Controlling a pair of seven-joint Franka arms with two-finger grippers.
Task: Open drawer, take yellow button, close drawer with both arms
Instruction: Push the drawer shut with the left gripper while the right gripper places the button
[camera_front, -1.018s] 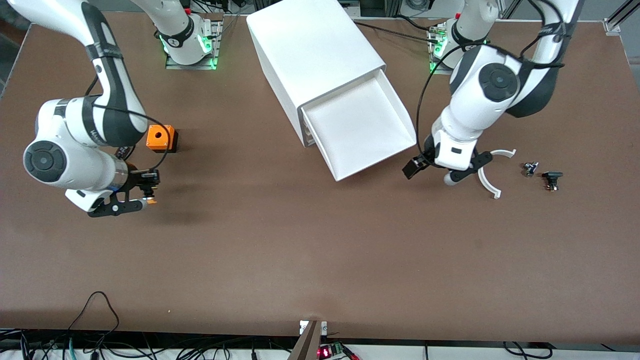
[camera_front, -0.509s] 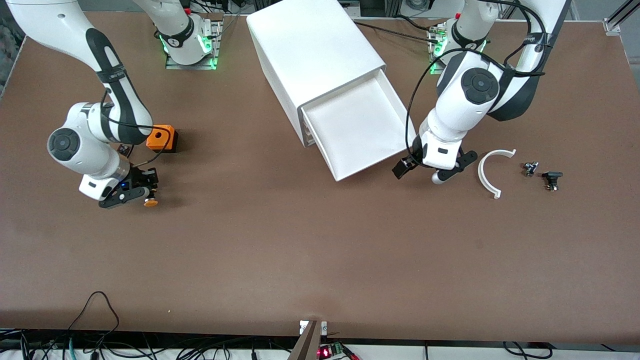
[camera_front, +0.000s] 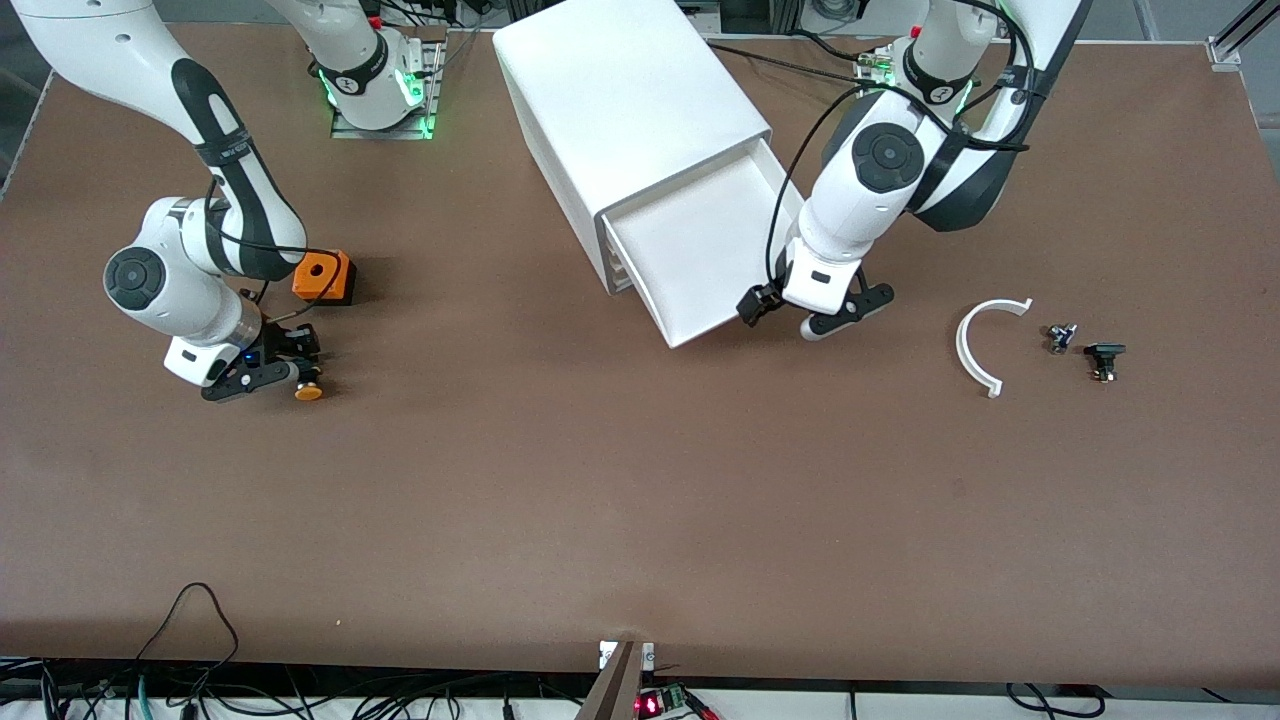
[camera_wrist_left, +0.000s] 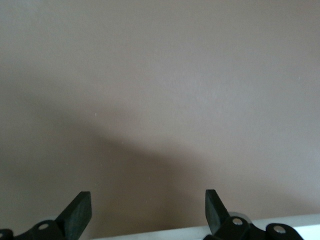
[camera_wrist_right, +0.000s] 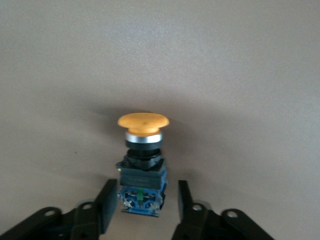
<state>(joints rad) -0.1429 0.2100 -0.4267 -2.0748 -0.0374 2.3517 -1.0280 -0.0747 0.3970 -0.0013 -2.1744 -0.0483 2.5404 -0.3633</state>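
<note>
The drawer (camera_front: 715, 255) stands pulled out of the white cabinet (camera_front: 630, 100) and looks empty. The button (camera_front: 308, 392), with an orange cap and a black and blue body, lies on the table toward the right arm's end. My right gripper (camera_front: 288, 362) is low at the button and open. In the right wrist view the button (camera_wrist_right: 143, 165) lies between the fingers (camera_wrist_right: 106, 202) with a gap on each side. My left gripper (camera_front: 790, 318) is open and empty at the drawer's front corner. In the left wrist view (camera_wrist_left: 147, 200) a white edge (camera_wrist_left: 175, 233) shows under the fingers.
An orange cube with a hole (camera_front: 323, 275) sits beside the right arm, farther from the camera than the button. A white curved piece (camera_front: 975, 350) and two small dark parts (camera_front: 1060, 337) (camera_front: 1103, 358) lie toward the left arm's end.
My right gripper came down to the table with the button and let go of it. My left arm moved from the curved piece to the drawer's front corner.
</note>
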